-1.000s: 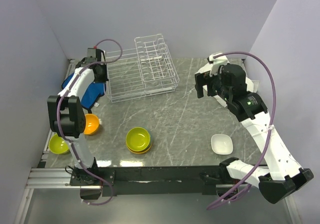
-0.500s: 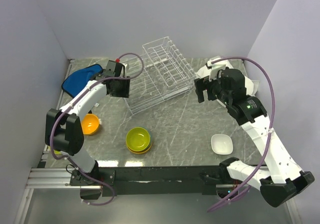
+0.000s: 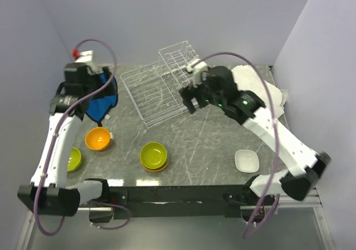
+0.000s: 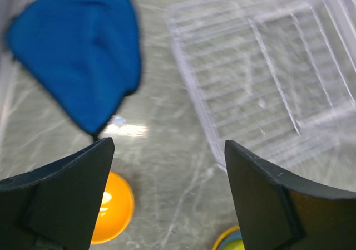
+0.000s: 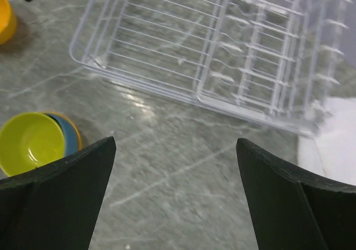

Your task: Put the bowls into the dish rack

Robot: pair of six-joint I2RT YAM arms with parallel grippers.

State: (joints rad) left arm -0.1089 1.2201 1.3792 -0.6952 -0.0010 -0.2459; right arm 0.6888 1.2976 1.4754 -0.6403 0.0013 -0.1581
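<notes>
The white wire dish rack lies skewed at the back of the table and holds nothing. An orange bowl sits at front left. Left of it, half behind my left arm, is a lime green bowl. A second lime green bowl tops a stack with blue and orange rims beneath. My left gripper hangs open above the table left of the rack. My right gripper is open above the table, at the rack's near right corner. Neither holds anything.
A blue cloth lies left of the rack. A white square dish sits at front right. A white towel lies behind the right arm. Grey walls close in both sides.
The rack has been swung askew. My left gripper opened, let go of its left edge and drew back to the left. My right arm moved left to the rack's near corner.
</notes>
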